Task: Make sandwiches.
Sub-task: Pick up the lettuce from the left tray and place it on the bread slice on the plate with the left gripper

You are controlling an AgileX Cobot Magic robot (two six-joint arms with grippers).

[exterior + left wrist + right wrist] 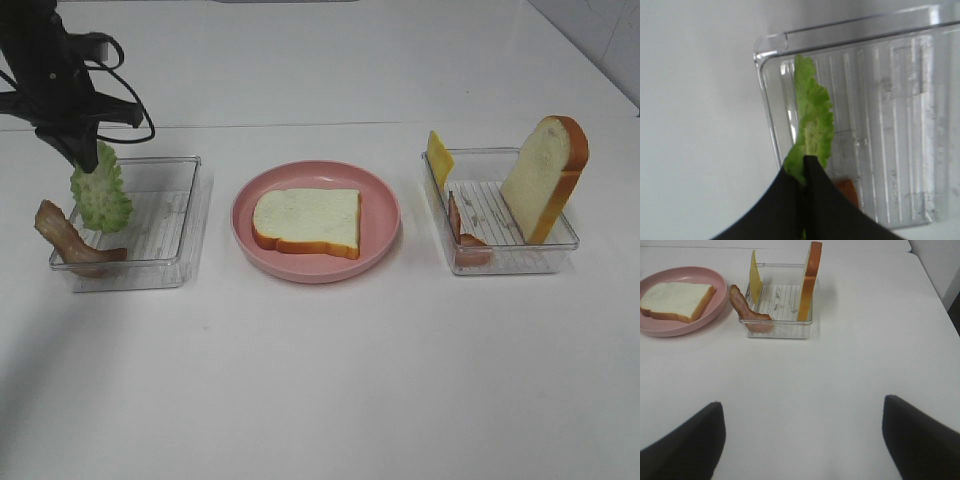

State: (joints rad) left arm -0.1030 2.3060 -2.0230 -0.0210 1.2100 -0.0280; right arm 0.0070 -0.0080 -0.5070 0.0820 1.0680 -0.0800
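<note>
On my overhead feed the white table [320,400] fills the frame, and the pink plate [380,215] at centre carries the flat bread slice [306,220]. The left tray [165,225] sits centre-left, the right tray [490,205] centre-right with the upright bread slice [540,175] standing in it. My left gripper [75,150], upper left, is pinched tight on the top of the lettuce leaf [101,190], which hangs over the left tray. The first bacon strip [65,235] leans over that tray's left rim; the second bacon strip [462,235] lies in the right tray, with the cheese slice [439,155] upright at its upper-left corner. My right gripper [801,405] is spread wide over bare table
</note>
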